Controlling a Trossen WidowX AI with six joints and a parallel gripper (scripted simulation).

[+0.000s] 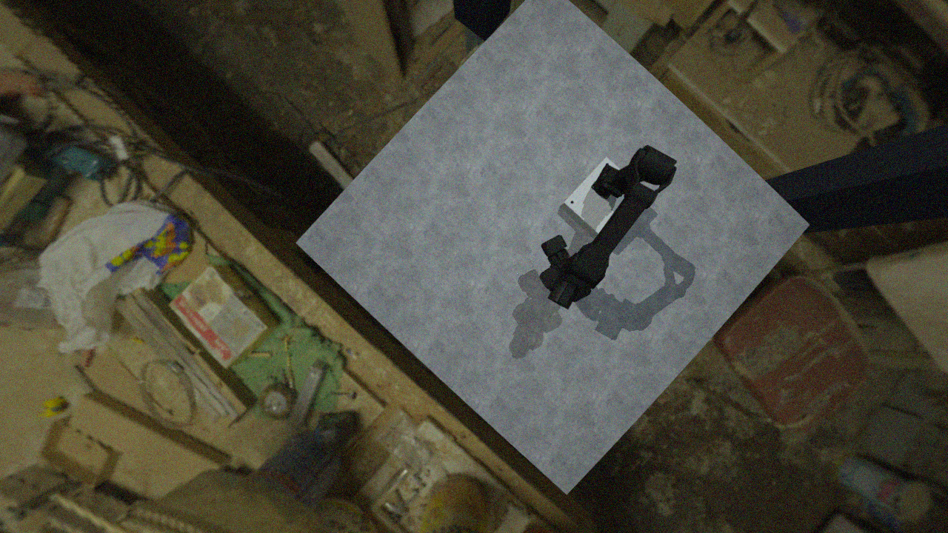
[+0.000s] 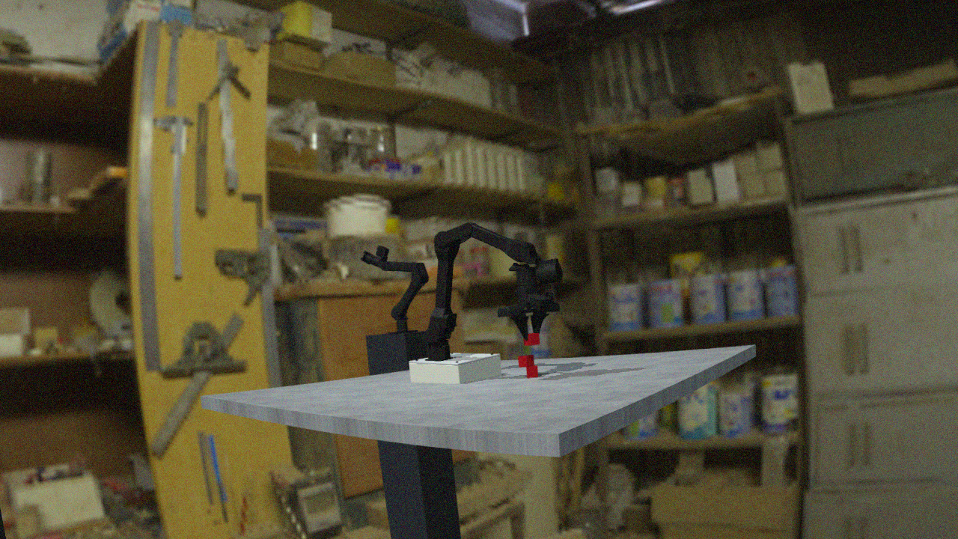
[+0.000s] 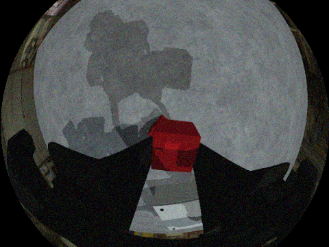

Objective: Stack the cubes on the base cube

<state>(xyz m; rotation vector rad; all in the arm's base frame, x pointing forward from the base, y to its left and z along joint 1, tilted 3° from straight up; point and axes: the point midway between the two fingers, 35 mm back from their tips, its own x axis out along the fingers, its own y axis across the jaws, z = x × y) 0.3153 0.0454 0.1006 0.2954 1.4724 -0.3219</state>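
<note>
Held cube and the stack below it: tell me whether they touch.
Apart. The exterior view shows the held cube in the fingers above the stack, with background visible between them.
</note>
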